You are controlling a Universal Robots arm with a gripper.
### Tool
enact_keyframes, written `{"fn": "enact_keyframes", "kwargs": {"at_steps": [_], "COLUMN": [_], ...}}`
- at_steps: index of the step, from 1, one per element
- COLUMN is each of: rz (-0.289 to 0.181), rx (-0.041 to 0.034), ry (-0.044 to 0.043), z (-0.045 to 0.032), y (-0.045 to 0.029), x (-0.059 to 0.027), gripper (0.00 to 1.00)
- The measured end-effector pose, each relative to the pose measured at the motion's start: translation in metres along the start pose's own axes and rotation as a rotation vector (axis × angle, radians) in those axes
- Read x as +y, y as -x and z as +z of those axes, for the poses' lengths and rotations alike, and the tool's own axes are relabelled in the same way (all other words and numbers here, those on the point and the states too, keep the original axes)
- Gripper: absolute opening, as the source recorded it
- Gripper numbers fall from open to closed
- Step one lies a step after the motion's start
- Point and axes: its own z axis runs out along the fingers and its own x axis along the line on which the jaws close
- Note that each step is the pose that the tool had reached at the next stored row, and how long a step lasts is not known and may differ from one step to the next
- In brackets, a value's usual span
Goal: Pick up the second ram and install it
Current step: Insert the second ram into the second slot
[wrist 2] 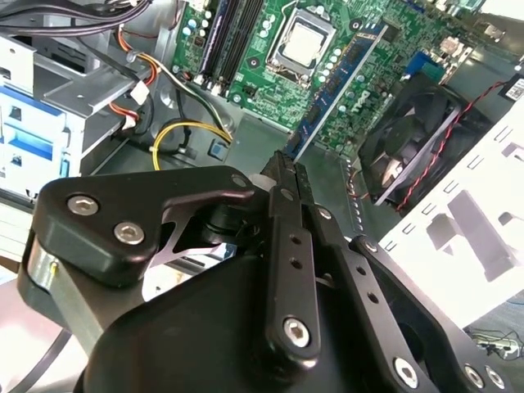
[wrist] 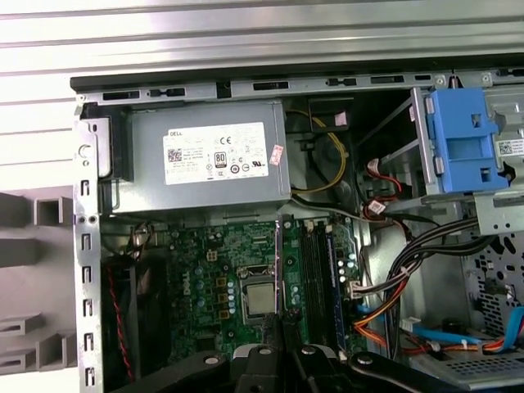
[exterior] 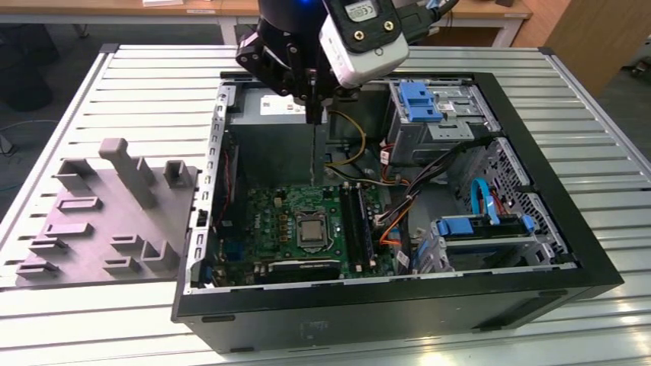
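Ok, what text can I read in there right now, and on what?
White label on the power supply: "DELL", "CE" and "80"; other print too fine to read.
Label by the blue drive bracket: unreadable.
Motherboard markings: "DELL"; the rest unreadable.
The second ram, held in the gripper: edge-on, no print visible.
Nothing else quotable.

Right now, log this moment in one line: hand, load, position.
hand: shut on second ram | ram: hanging upright | position: over the motherboard inside open computer case | install: not yet seated
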Motion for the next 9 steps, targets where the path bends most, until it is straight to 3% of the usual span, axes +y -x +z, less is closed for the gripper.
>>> {"fn": "enact_keyframes", "kwargs": {"at_steps": [3,9], "rz": [-0.006,-0.020], "rx": [0.0033,0.0070], "ry": [-0.0086,-0.0090], "z": [0.0001,0.0007], "y": [0.0001,0.0007], "x": [0.0000,0.0000], "gripper": [0.12,0.12]}}
